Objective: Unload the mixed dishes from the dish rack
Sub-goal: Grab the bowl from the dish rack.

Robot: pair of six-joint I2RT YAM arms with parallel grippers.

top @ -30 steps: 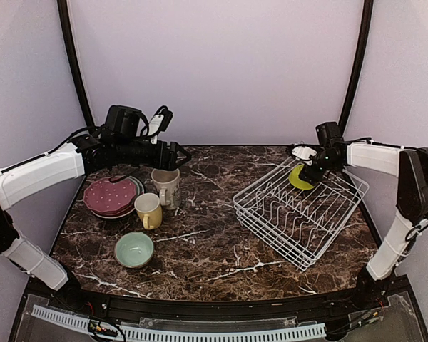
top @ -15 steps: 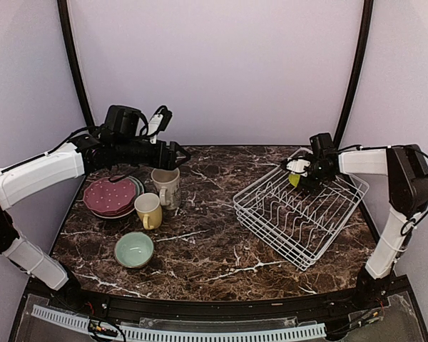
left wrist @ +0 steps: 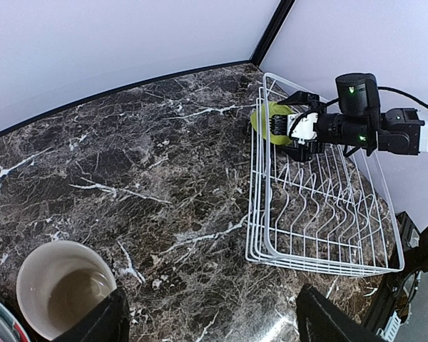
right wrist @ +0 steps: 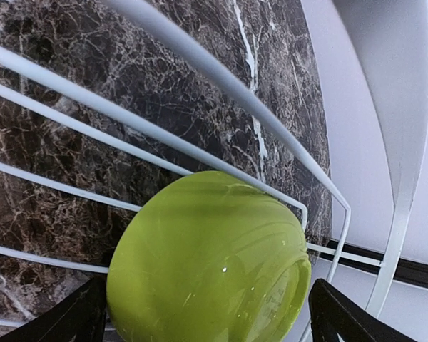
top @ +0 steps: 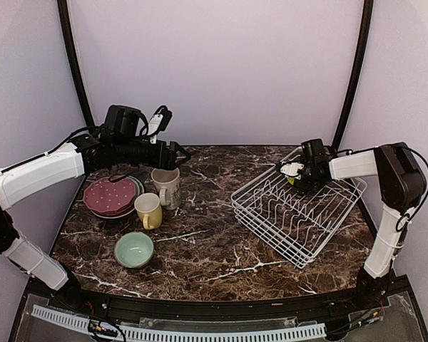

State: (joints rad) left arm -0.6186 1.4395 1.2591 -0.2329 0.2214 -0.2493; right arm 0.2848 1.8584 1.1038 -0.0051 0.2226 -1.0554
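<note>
Bench [top: 214, 239]: dark marble, holds everything. Dish rack [top: 267, 235] sits on the right half, white wire, skewed, plate slots bare. Only one dish shows in it: the lime-green bowl [right wrist: 207, 263], tipped on its side in the far corner against the rack's wires.

Unloaded already, all on the left of the bench:
- stack of plates [top: 110, 196], maroon dotted one on top, near the left edge
- cream-grey mug [top: 165, 185], upright, just right of the plates
- yellow mug [top: 148, 210], upright, in front of it
- pale mint bowl [top: 134, 249], upright, nearest the arm bases

Task looks nearly done; the last bowl is left to lift out and set down.

Right tool [top: 292, 174]: at the rack's far corner, fingers spread wide, one each side of the lime-green bowl, not clamped as far as shows.
Left tool [top: 180, 154]: hovers above the cream-grey mug, fingers apart, holding nothing.
</note>
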